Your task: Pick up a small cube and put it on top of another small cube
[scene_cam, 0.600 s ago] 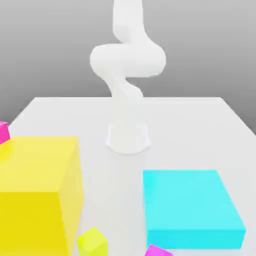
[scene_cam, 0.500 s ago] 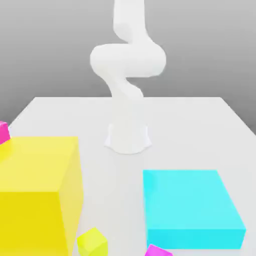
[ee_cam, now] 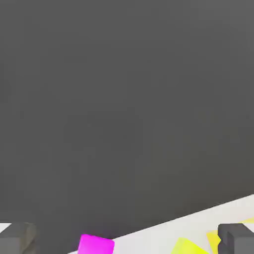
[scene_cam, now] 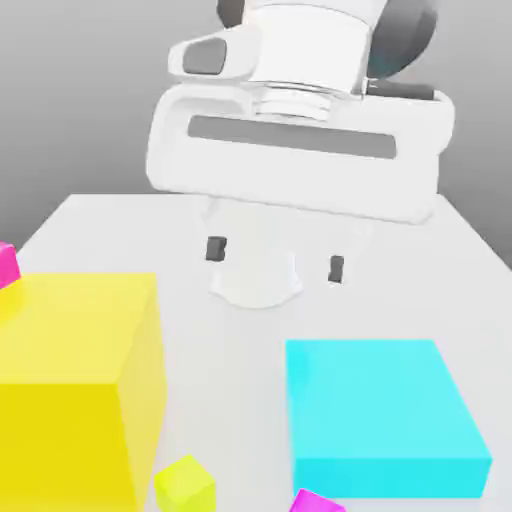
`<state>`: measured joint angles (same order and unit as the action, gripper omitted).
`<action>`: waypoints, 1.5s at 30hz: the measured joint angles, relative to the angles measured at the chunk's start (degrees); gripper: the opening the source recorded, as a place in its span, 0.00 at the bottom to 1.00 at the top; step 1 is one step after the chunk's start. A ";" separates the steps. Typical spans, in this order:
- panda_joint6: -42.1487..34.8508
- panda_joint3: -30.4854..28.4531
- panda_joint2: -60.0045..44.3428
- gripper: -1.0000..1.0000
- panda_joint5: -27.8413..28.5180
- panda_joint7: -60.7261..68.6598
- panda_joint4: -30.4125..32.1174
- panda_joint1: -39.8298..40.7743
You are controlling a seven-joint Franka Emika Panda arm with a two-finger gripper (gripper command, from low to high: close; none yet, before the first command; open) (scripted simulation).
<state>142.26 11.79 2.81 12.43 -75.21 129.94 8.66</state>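
My pincer [scene_cam: 275, 258] hangs spread and empty above the counter [scene_cam: 400, 260], so descending toward the small magenta cube [scene_cam: 316, 502] at six o'clock (half cropped) risks clipping the cyan block [scene_cam: 380, 410].

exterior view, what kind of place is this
Probably a simulated tabletop test scene, not a real room: a plain white table against a blank grey backdrop, flat-coloured blocks like the big yellow block and cyan block, and a white robot arm.

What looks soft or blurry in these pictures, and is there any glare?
Exterior view: soft edges on the yellow block and cyan block, no glare, faint shadows. Hand view: dull dark backdrop, a blurred magenta cube at the table's edge.
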 joint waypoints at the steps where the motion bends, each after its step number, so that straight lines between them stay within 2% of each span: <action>1: 0.53 0.26 -2.04 0.50 0.32 -1.21 -0.08 0.13; 6: 3.44 0.12 -11.95 0.50 0.64 -6.45 -0.40 -0.79; 12: 7.47 0.66 -23.15 0.50 -2.31 -10.29 -0.68 -1.62; 16: 13.26 -1.38 -31.33 0.50 -0.41 -12.57 -2.17 -3.36; 17: 14.41 -1.89 -32.84 0.00 0.11 -12.98 -2.48 -3.77; 26: 14.37 -1.74 -32.54 0.00 -0.03 -12.90 -2.41 -3.65; 28: 9.70 0.13 -26.58 0.00 -2.71 -10.84 -1.11 -2.50; 30: 7.33 2.14 -24.97 0.00 -4.23 -11.18 -1.19 -1.81; 45: -0.24 -0.36 -30.39 0.00 -10.13 -34.75 -8.01 -8.49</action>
<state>142.02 11.44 -27.57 2.30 -109.95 121.93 0.16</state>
